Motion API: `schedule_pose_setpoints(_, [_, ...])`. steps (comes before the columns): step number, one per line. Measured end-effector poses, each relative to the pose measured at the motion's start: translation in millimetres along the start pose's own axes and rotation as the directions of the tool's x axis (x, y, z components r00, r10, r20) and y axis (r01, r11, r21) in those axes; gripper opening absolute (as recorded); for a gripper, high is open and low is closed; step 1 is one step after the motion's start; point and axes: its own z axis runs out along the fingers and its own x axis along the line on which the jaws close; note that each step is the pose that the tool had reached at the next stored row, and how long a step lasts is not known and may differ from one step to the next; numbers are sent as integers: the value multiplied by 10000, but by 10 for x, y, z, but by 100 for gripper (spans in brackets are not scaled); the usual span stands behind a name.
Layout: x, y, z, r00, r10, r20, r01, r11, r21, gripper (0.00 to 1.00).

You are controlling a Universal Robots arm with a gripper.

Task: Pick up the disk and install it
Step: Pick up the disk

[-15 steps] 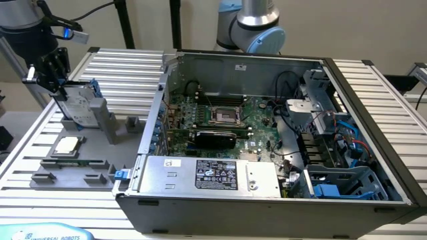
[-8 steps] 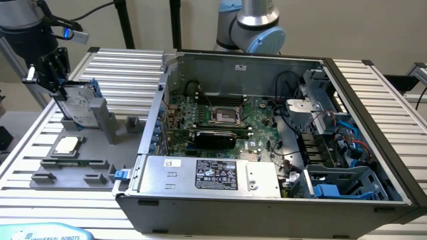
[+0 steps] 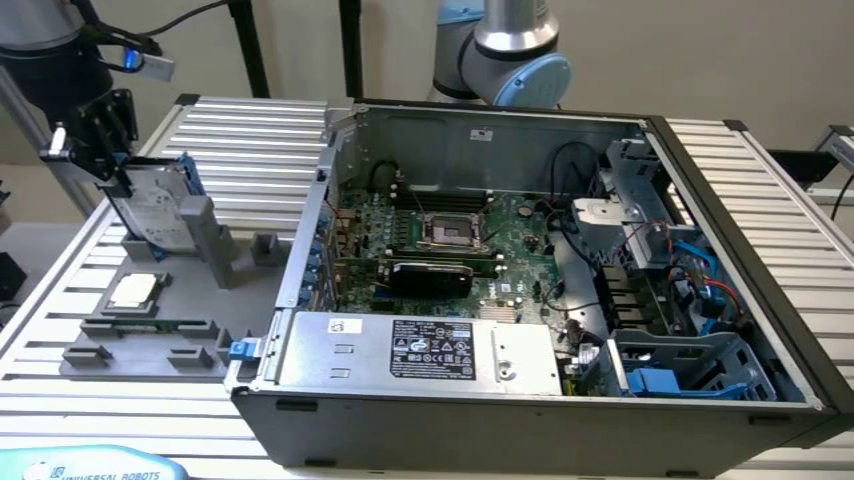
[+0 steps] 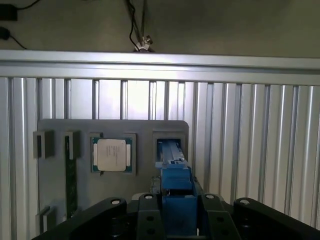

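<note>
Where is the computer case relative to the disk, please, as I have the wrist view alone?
Observer: The open case stands to the exterior view's right of the disk.
Operator: How is the disk oriented, please?
Observer: It stands upright on edge, beside a grey post.
Operator: Where would the drive cage be, please?
Observer: The drive cage sits in the case's near corner at the exterior view's right, next to the power-supply box.
</note>
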Motion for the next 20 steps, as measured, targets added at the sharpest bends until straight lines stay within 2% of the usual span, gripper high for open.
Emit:
schedule_pose_setpoints(6, [-1, -2, -148, 10000, 0, -1, 0, 10000, -1, 33])
schedule_pose_setpoints(15, [-1, -30, -556, 10000, 0, 0, 0, 10000, 0, 33])
schedule_pose_setpoints(20, [-1, -77, -778, 10000, 0, -1, 0, 10000, -1, 33])
